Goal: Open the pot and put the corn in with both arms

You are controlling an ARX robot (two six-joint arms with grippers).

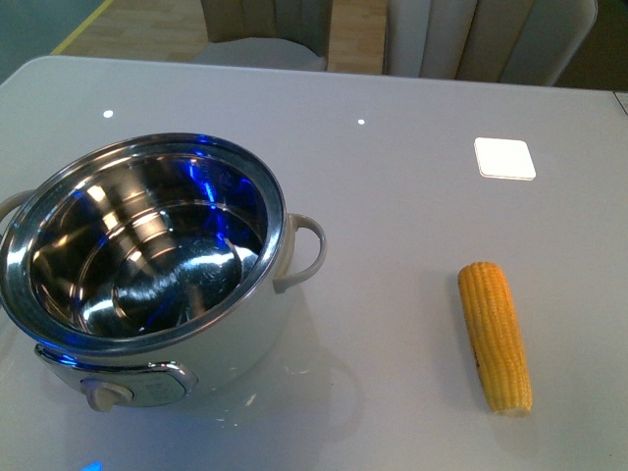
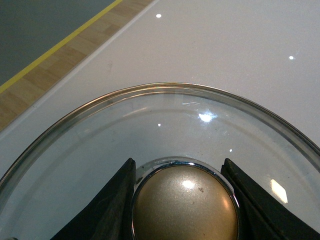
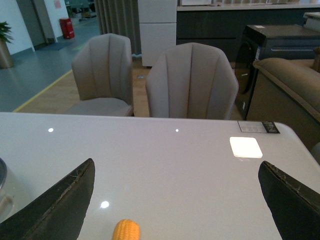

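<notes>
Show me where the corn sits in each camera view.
Front: the corn lies on the table, lower right.
Left wrist: not in it.
Right wrist: only its tip, seen between the right gripper's open jaws.
Shared by those two: the white square on the table.

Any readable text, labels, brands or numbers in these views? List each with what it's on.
No text is legible in any view.
Front panel on the pot: any print too blurred to read.
Dark card at the far edge of the table: markings too small to read.
The lid knob: plain, no marking visible.
</notes>
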